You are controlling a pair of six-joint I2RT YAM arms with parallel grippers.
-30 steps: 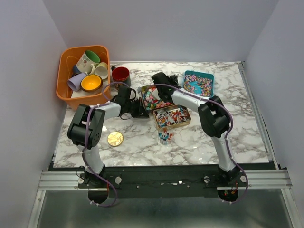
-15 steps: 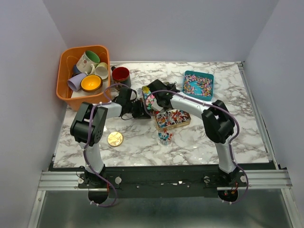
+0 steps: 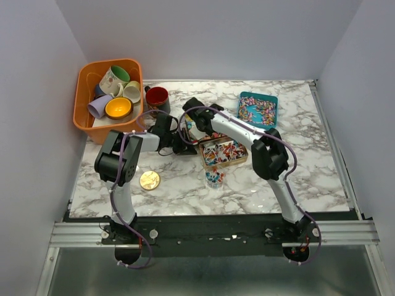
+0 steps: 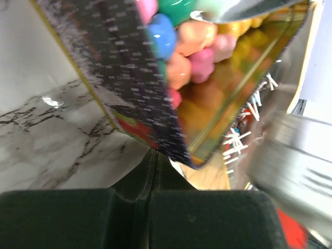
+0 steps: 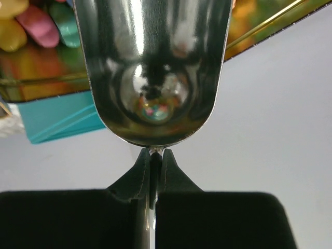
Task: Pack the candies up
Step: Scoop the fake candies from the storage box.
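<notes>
Cannot see the gold tin (image 4: 119,78) whole anywhere: buried under the two crossing arms from above, near the middle of the marbled worktop (image 3: 321,160), and cut off on three sides from the left wrist. Up close, a dark speckled outer wall, a glossy gold inside, and the candies (image 4: 189,52) heaped in it, smooth rounded balls of pink, blue, orange and green. Left hand (image 4: 151,155) fully closed, black fingertips meeting right at the tin's lower edge; cannot tell whether pinching the metal or only pressed against it. Right hand (image 5: 152,155) clamped tight on the thin stem of a polished steel scoop (image 5: 153,67), rounded bowl mirror-bright, mouth out of frame at the top, with the tin's gold inside and a few candies behind it; cannot tell what lies in the bowl. Well apart at the far right, a teal tin (image 3: 258,108) holding small mixed-colour pieces. Just in front of the gold tin, a second rectangular tin (image 3: 223,152) full of small coloured pieces on white sticks, and nearer still a small cup (image 3: 213,179) with a few inside. Flat round gold lid (image 3: 149,180) lying alone at the near left. Orange plastic basket (image 3: 86,120) at the far left, crammed with ceramic mugs (image 3: 118,108); a red mug (image 3: 157,97) just outside it
</notes>
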